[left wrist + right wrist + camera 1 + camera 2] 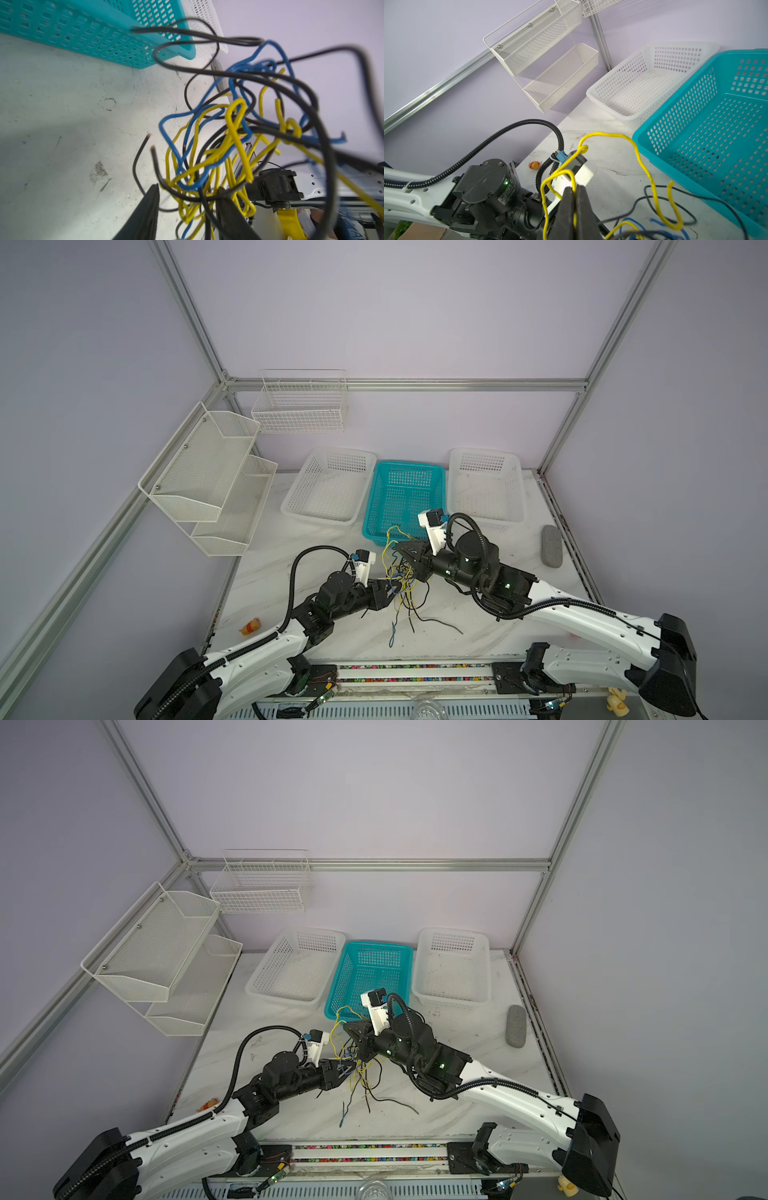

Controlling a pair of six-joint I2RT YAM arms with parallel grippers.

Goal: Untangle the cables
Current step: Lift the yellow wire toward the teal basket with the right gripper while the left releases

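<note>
Right gripper (574,190), clenched on a yellow cable (640,160), holds the cables (402,578) up, likely so loops hang loose. Left gripper (187,197), jaws apart, straddles lower strands.

cables (405,589) over the worktop (478,614) between left gripper (188,187) and right gripper (574,188), middle basket (409,465) just behind them, left basket (340,452) and right basket (484,452) flanking it

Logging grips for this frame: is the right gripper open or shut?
Shut: in the right wrist view the right gripper has its jaws pressed together, pinching a yellow cable.
</note>
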